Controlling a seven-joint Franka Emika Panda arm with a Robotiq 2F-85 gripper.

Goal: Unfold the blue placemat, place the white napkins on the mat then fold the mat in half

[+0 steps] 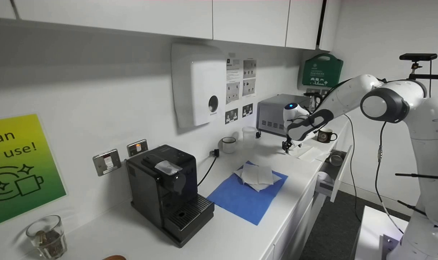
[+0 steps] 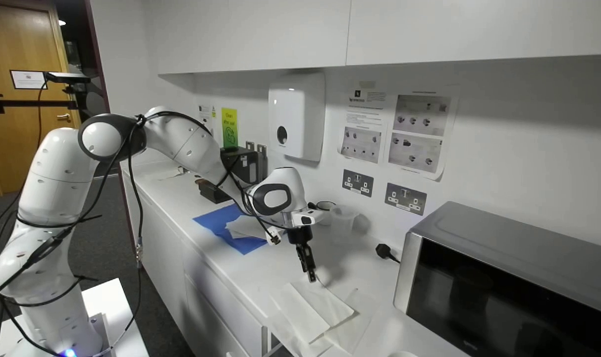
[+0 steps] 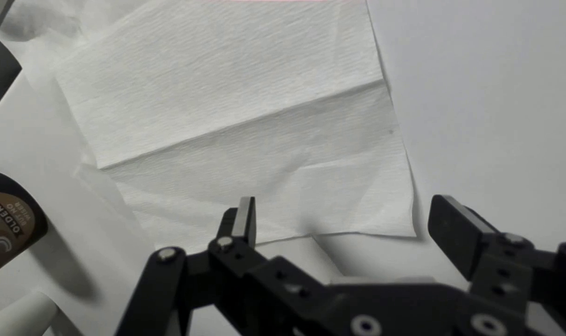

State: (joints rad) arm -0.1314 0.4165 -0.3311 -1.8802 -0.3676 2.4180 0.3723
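Observation:
The blue placemat (image 1: 244, 207) (image 2: 220, 218) lies spread flat on the counter in both exterior views. A loose pile of white napkins (image 1: 258, 176) (image 2: 245, 227) rests on its half farther from the coffee machine. More white napkins (image 2: 314, 311) (image 1: 308, 154) overlap on the counter nearer the microwave, and their creased sheets (image 3: 245, 135) fill much of the wrist view. My gripper (image 3: 342, 205) (image 2: 310, 277) points down at the edge of these loose sheets. Its fingers stand wide apart, one over a sheet and one past its corner, with nothing gripped.
A black coffee machine (image 1: 164, 195) stands beside the mat. Against the wall are a plastic cup (image 1: 249, 138) and a white mug with a dark rim. A microwave (image 2: 503, 277) and dark mug (image 1: 325, 136) (image 3: 10, 228) stand near the loose napkins. An open drawer (image 1: 339, 177) juts out below.

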